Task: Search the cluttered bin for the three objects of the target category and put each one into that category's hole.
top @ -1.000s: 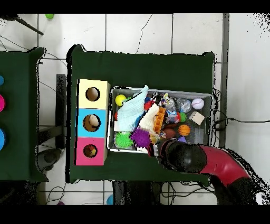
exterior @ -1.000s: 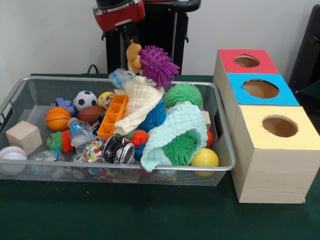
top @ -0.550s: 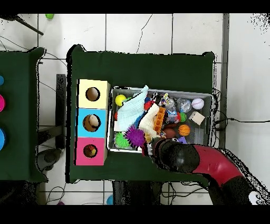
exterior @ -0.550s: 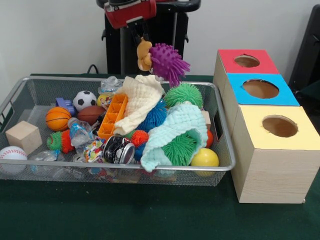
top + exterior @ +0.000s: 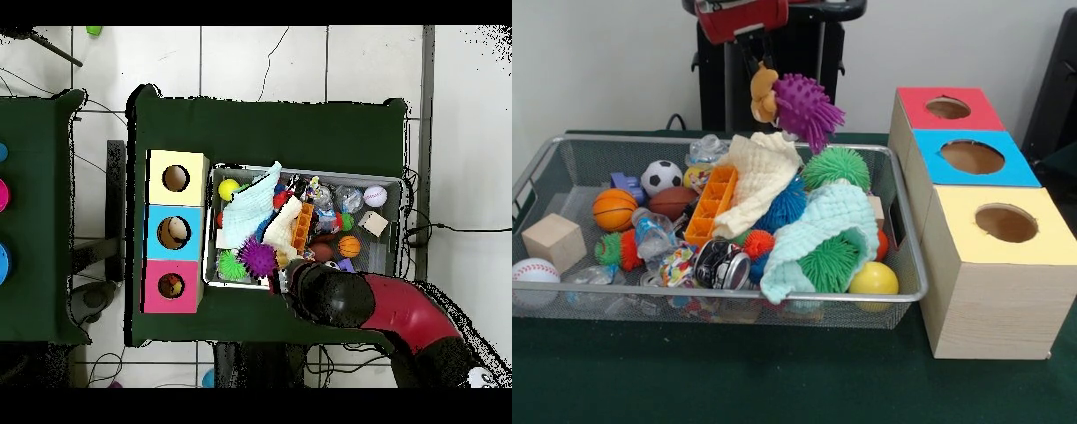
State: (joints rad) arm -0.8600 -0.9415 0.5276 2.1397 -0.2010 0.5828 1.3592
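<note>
My tool [image 5: 756, 69] grips one purple spiky ball [image 5: 807, 109] with a tan plush toy [image 5: 764, 94] above the wire bin [image 5: 911, 256], beside three holed boxes [image 5: 989, 265].

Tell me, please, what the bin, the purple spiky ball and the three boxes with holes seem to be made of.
The bin looks like metal wire mesh: silvery rim, see-through grid walls. The purple spiky ball, hanging under the tool, seems soft rubber, with thin flexible spikes. The boxes look like pale wood, grain showing, with matte red, blue and yellow tops.
</note>
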